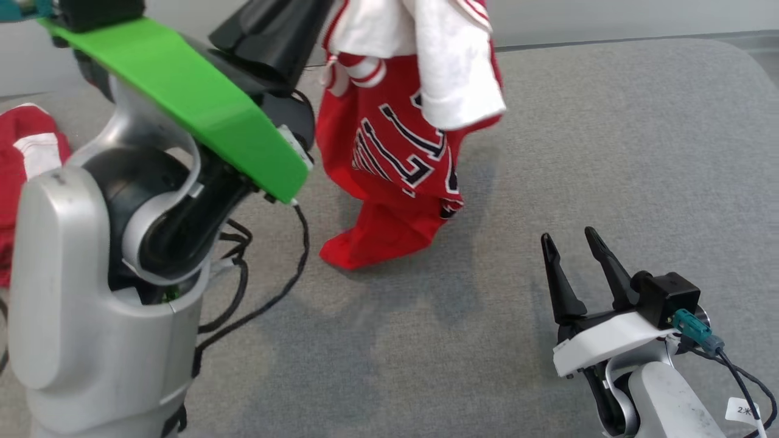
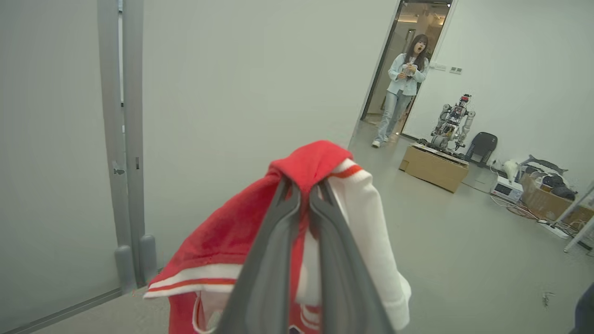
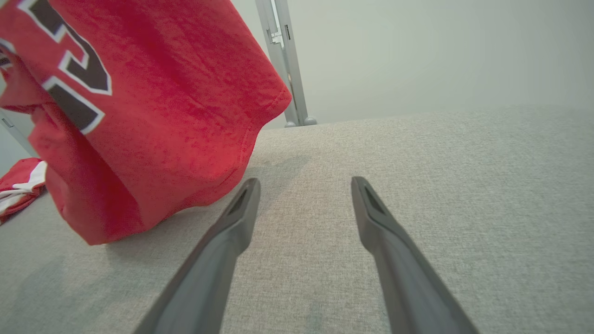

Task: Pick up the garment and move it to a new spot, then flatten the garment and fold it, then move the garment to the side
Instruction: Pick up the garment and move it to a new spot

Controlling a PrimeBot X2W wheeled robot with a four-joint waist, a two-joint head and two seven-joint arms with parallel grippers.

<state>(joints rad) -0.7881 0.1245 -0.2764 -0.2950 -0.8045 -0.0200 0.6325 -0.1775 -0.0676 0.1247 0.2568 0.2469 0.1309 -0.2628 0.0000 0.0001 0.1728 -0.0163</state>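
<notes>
A red jersey (image 1: 395,158) with white sleeves and black lettering is being held aloft by the left hand (image 2: 304,190), whose two dark fingers are being pressed shut on a small bunched fold of red cloth near a white sleeve. The jersey is being hung over the middle-left of the grey fabric-covered surface (image 1: 608,152), and its lowest fold appears to be touching that surface. The right hand (image 1: 567,236) is being kept low at the near right, jaws wide apart and gripping nothing, well apart from the jersey. A second red-and-white garment (image 1: 24,152) is being left at the far left edge. Several hazards are being suggested by this arrangement. Because only a narrow pinch of cloth is being gripped, the jersey could be lost if it is swung or tugged. Because the lowest fold is probably being dragged, it could be caught by the rough covering and rolled under, so that flattening is made harder. The draped sleeve could be trapped inside the body on lowering. The loose black cables (image 1: 268,292) beside the left arm could be snagged in the cloth.
</notes>
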